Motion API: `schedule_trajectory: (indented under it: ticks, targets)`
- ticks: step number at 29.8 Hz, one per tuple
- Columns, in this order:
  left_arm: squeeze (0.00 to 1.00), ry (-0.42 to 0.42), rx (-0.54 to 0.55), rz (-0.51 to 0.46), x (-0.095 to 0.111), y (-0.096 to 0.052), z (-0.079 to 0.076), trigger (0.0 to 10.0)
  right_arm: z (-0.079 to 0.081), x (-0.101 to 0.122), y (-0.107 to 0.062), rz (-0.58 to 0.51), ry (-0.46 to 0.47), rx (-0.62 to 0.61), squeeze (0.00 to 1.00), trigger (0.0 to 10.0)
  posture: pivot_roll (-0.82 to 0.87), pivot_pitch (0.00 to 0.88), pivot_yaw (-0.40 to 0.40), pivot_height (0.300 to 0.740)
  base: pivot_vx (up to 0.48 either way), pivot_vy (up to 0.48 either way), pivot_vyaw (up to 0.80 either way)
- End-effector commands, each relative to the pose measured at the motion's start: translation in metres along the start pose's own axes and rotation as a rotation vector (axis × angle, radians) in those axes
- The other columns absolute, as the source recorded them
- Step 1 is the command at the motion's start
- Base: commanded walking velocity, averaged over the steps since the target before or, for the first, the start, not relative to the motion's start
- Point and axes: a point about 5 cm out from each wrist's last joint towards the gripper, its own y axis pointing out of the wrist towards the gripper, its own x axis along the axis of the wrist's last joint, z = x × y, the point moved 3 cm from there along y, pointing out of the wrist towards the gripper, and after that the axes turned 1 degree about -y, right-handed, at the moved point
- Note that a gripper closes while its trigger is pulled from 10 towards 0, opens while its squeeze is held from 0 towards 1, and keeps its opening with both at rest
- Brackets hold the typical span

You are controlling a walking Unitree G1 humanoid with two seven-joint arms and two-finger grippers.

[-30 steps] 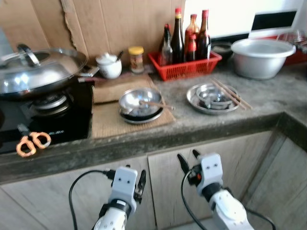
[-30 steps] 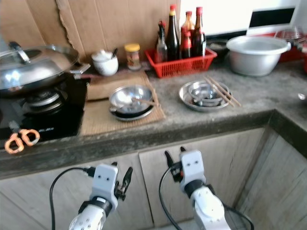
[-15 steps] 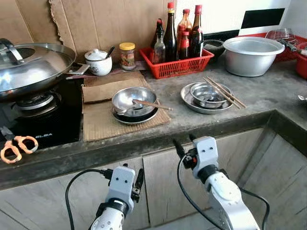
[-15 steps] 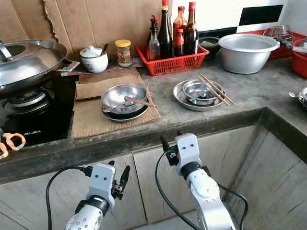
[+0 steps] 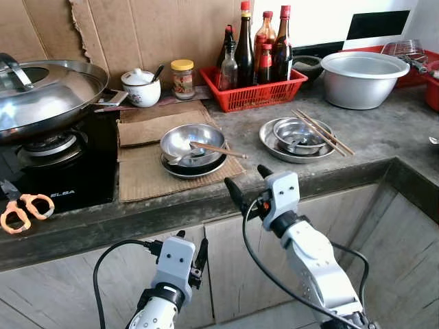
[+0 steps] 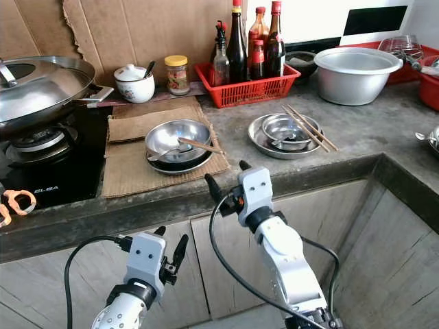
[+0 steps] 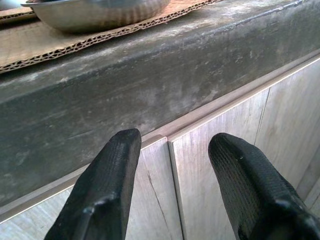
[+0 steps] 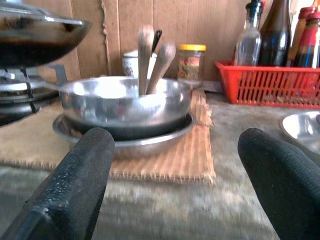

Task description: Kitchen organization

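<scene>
A steel bowl [image 5: 190, 142] holding two wooden utensils sits on a dark dish and a steel plate, on a cardboard mat [image 5: 151, 175]. My right gripper [image 5: 247, 179] is open at the counter's front edge, level with the top and pointing at that bowl [image 8: 127, 102]; its black fingers [image 8: 75, 185] frame the bowl from a short way off. To the right, a second steel plate [image 5: 274, 142] carries a small bowl and chopsticks [image 5: 322, 131]. My left gripper [image 5: 192, 245] hangs open below the counter, facing the cabinet doors [image 7: 210, 150].
A lidded wok [image 5: 41, 96] sits on the gas stove at the left, with orange scissors [image 5: 24, 209] near its front. Along the back stand a white pot [image 5: 142, 89], a jar [image 5: 182, 77], a red basket of bottles [image 5: 257, 92] and a large steel basin [image 5: 363, 79].
My right gripper has risen from below the counter to its front edge, nearer the bowl on the mat. The camera shifted early on. The left arm stayed low.
</scene>
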Motion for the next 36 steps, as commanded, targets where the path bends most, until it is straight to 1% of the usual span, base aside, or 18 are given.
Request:
schedule_trajectory:
  ticks: [1, 2, 4, 7, 11, 18, 24, 36]
  targets:
    - [0.00, -0.006, -0.006, -0.026, 0.006, -0.001, -0.001, 10.0, 0.000, 0.006, 0.006, -0.024, 0.009, 0.011, 0.00, 10.0, 0.07, 0.016, 0.016, 0.740, 0.000, 0.000, 0.00]
    - [0.00, -0.006, -0.006, -0.026, 0.006, -0.001, -0.001, 10.0, 0.000, 0.006, 0.006, -0.024, 0.009, 0.011, 0.00, 10.0, 0.07, 0.016, 0.016, 0.740, 0.000, 0.000, 0.00]
    - [0.00, -0.006, -0.012, -0.035, 0.006, -0.001, -0.001, 10.0, 0.000, 0.008, 0.013, -0.031, -0.001, 0.017, 0.00, 10.0, 0.08, 0.014, 0.013, 0.740, 0.000, 0.000, 0.00]
    - [0.00, -0.005, -0.013, -0.037, 0.007, -0.001, -0.002, 10.0, 0.001, 0.009, 0.016, -0.034, 0.002, 0.020, 0.00, 10.0, 0.08, 0.014, 0.011, 0.740, 0.000, 0.000, 0.00]
    - [0.00, 0.001, -0.045, -0.076, 0.012, -0.002, -0.007, 10.0, 0.002, 0.014, 0.024, -0.052, -0.003, 0.029, 0.00, 10.0, 0.08, 0.011, 0.004, 0.740, 0.000, 0.000, 0.00]
    - [0.00, 0.001, -0.050, -0.074, 0.011, -0.001, -0.009, 10.0, 0.001, 0.021, 0.034, -0.078, -0.002, 0.032, 0.00, 10.0, 0.08, 0.005, -0.003, 0.740, 0.000, 0.000, 0.00]
    - [0.00, 0.001, -0.052, -0.079, 0.011, 0.000, -0.010, 10.0, 0.002, 0.025, 0.039, -0.092, 0.004, 0.040, 0.00, 10.0, 0.08, 0.001, -0.007, 0.740, 0.000, 0.000, 0.00]
    - [0.00, -0.003, -0.051, -0.077, 0.010, 0.000, -0.010, 10.0, 0.011, 0.026, 0.048, -0.098, 0.019, 0.080, 0.00, 10.0, 0.08, 0.000, -0.010, 0.740, 0.000, 0.000, 0.00]
